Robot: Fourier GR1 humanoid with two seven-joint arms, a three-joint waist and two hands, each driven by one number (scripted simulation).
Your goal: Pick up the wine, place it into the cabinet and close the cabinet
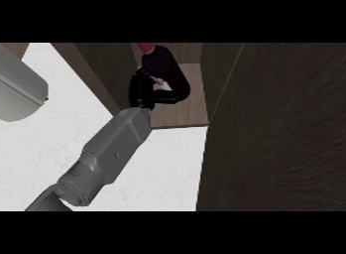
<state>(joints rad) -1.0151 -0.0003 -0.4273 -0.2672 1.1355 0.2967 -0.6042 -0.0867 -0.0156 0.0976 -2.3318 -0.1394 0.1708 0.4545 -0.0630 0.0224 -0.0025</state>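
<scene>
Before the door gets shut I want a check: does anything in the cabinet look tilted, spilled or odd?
Nothing spilled or damaged. The dark wine bottle with a reddish top lies aslant inside the brown wooden cabinet, with the black left hand curled round it; whether it rests on the shelf cannot be told.

Nothing in the head view can be read: no words, brand names, numbers or signs. The dark wine bottle (164,63) shows a small pale patch low on its side that could be a label. The patch is too small and too hidden to make out any letters on it.
</scene>
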